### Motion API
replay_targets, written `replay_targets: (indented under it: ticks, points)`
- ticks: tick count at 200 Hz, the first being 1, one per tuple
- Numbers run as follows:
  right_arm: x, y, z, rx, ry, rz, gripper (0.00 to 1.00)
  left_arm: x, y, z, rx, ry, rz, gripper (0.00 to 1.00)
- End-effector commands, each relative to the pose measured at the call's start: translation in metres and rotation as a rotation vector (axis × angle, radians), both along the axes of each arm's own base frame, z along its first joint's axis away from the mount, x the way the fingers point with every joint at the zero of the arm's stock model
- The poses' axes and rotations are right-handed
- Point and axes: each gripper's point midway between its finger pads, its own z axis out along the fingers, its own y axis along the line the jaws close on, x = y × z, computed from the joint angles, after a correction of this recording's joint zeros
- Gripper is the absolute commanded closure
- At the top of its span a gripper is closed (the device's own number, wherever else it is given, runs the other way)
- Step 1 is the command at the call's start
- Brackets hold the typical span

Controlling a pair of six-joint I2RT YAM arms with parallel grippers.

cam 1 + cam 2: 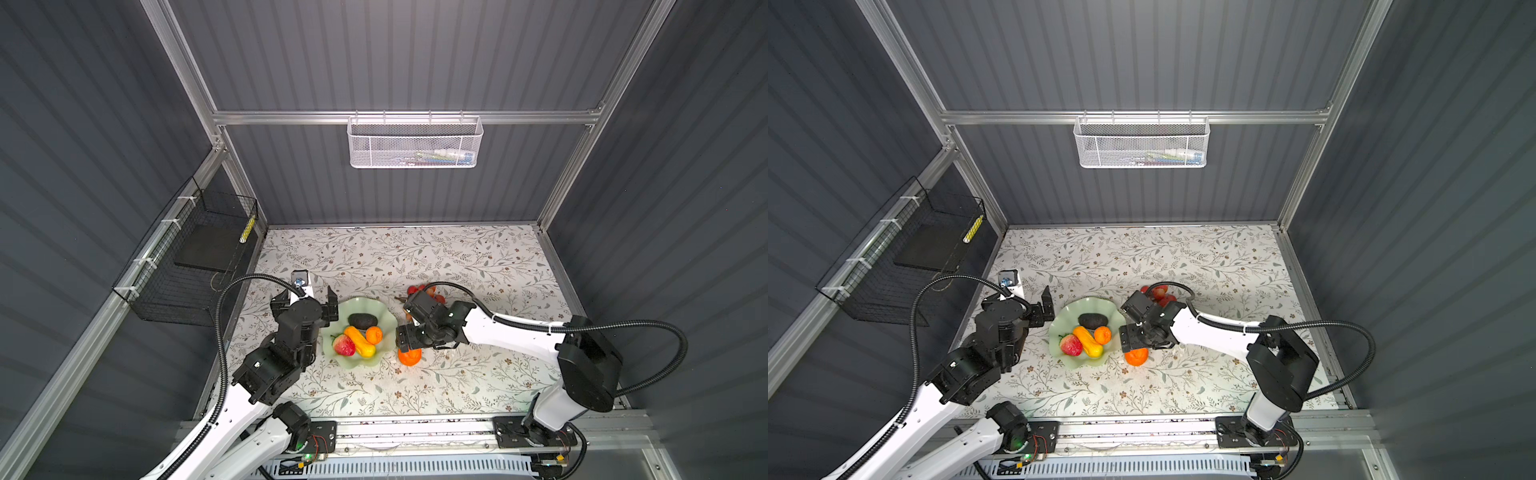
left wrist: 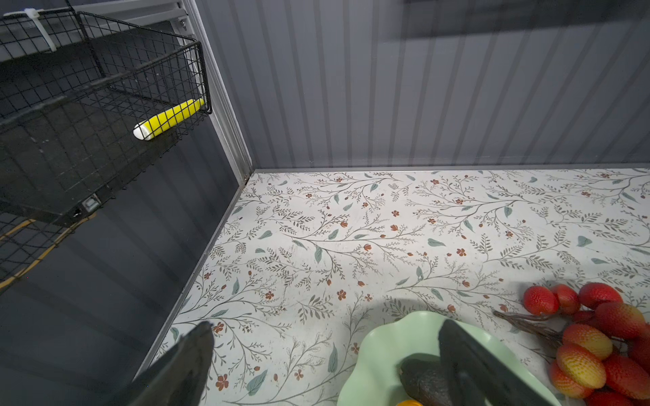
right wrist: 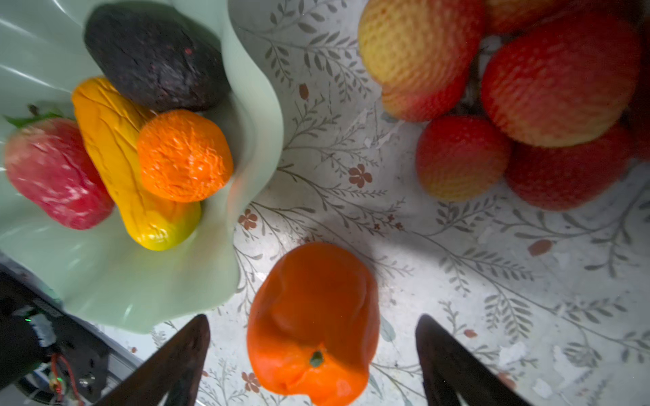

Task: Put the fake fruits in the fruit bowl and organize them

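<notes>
The right gripper (image 3: 313,321) hangs open astride a loose orange (image 1: 409,358) on the floral table (image 1: 457,266), just beside the fruit bowl (image 1: 384,318), which holds a strawberry (image 1: 344,345), yellow-orange fruit (image 1: 360,341), small orange (image 1: 374,335) and avocado (image 1: 363,320). The left gripper (image 2: 325,328) stands open at the bowl's left rim. Farther back lies the lychee cluster (image 2: 598,334).

The avocado (image 1: 363,320) lies in the fruit bowl (image 1: 386,328), the lychee cluster (image 1: 1159,293) right of it.
</notes>
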Motion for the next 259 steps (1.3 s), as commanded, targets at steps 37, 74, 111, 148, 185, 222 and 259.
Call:
replay_targets:
  ticks: [37,74,111,148,185,222,259]
  points:
    - [-0.007,0.0,-0.015,-0.097,0.042,0.092,0.14,-0.004,0.006,0.0,-0.019,-0.01,0.022,0.0]
    - [-0.006,0.002,-0.027,-0.119,0.072,0.092,0.28,-0.004,0.007,0.001,-0.017,-0.01,0.023,0.0]
    - [-0.004,-0.002,-0.021,-0.115,0.06,0.076,0.59,-0.005,0.008,0.0,-0.024,-0.013,0.026,0.0]
    - [0.007,-0.012,0.039,-0.07,-0.077,0.051,0.62,-0.006,0.009,0.0,-0.027,-0.018,0.03,0.0]
    - [0.025,0.022,0.098,0.043,-0.173,0.096,0.62,-0.005,0.01,0.0,-0.023,-0.018,0.036,0.0]
    - [0.05,0.082,0.105,0.11,-0.23,0.145,0.6,-0.008,0.013,0.0,-0.034,-0.022,0.044,0.0]
    - [0.064,0.132,0.079,0.08,-0.231,0.183,0.56,-0.011,0.016,0.003,-0.039,-0.031,0.054,0.0]
